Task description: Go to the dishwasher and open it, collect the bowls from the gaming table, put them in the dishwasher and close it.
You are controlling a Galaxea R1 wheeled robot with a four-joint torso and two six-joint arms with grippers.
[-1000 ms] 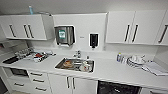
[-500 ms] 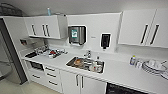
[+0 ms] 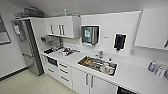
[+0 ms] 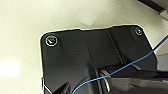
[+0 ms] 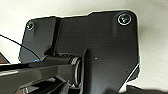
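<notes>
Dishwasher (image 3: 125, 90), apparently the dark opening right of the sink (image 3: 98, 65), sits under the white surface (image 3: 135, 77); pale floor (image 3: 27, 83) open left. Fingers' state indeterminable.

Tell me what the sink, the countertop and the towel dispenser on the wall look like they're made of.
The sink looks like stainless steel: a grey, shiny rim and basin. The countertop is a smooth, glossy white surface, perhaps laminate or a solid composite; the look leaves that open. The towel dispenser seems to be brushed metal, grey with soft reflections, though metallic-finish plastic is possible.
</notes>
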